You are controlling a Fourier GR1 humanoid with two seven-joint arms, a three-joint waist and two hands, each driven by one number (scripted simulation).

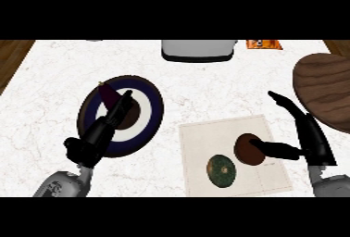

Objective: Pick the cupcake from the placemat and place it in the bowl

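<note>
Cupcake (246,149) on the placemat (226,132), upper right part of it, lying near-round in outline from above, brown top up; slightly taller than wide, long axis running roughly up-down in the view, no clear pointing direction. Green-brown doughnut-like disc (222,171) just beside it, lower left, same mat, apart from the cupcake.

Right hand (304,134) at the mat's right edge, fingers straight and pointing up-left toward the far side, thumb (277,150) stretched left and overlapping the cupcake's right side. Spread wide, nothing gripped.

Left hand (109,122) over the bowl (153,104) (dark blue ring, white band, brown centre), fingers extended toward its centre, relaxed and straight, holding nothing. Cannot tell whether fingertips touch the bowl.

Bowl on the marble bench (54,83), well left of the mat. Wooden round board (325,88) at the right edge, grey container (198,50) at the far edge, orange item (264,44) beside it.
</note>
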